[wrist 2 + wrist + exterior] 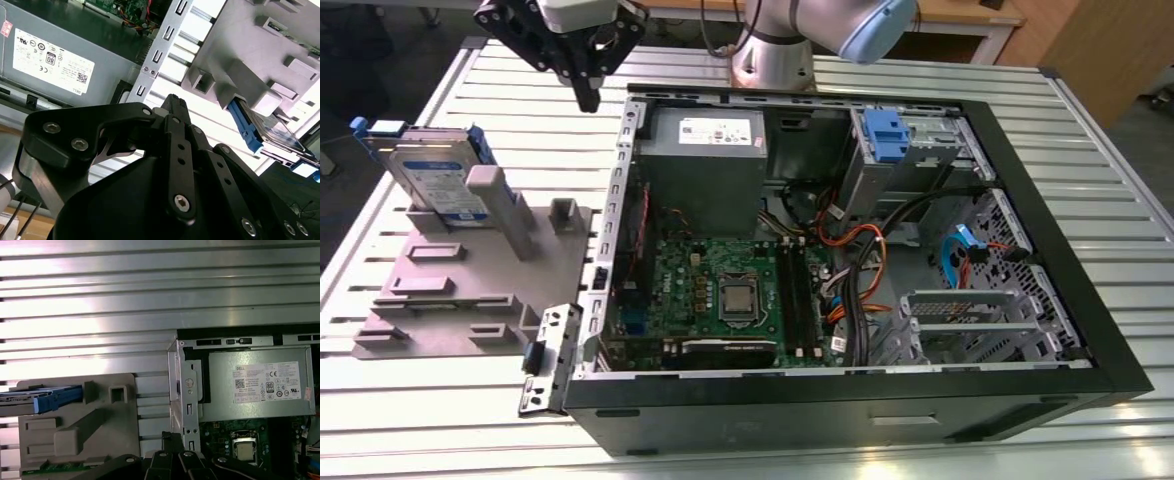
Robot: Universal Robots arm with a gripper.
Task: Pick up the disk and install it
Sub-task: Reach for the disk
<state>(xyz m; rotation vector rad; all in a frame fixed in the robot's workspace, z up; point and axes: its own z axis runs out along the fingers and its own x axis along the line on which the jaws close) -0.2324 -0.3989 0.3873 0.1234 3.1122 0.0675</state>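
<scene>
Locate the flat, rectangular silver-grey disk [438,180] with its white-and-blue label and blue plastic side rails. It stands on edge in the grey plastic holder [447,262] at the exterior view's left, on the slatted metal table [454,420]. The open black computer case [1107,330] lies just beside the holder, with a grey metal power-supply box [707,150] inside. Note the black gripper [588,100] hanging above the table near the case's corner, well apart from the disk. Its fingers [172,102] are pressed together and hold nothing.
</scene>
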